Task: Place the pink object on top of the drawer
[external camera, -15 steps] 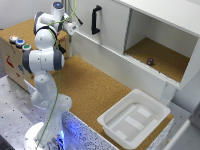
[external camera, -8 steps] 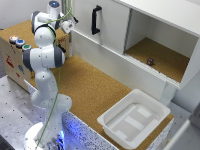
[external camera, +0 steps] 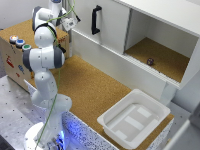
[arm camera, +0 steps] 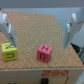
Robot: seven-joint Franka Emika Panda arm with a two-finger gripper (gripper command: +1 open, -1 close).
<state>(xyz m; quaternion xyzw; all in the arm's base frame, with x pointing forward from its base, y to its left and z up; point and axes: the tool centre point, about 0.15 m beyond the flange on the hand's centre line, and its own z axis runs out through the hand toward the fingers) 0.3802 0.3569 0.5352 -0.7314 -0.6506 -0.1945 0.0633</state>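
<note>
Overhead, my pincer (arm camera: 39, 31) hangs spread and empty — the pink lettered cube (arm camera: 44, 52) sits between its fingers on the cork top, near a yellow cube (arm camera: 9, 52); rise away, leave the just-released cube.

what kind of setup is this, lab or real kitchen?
Most likely a robotics lab test bench, not a kitchen: the Panda arm is mounted on a perforated metal table, the surfaces are cork mats, and lettered toy cubes, a pink cube among them, serve as props.
</note>
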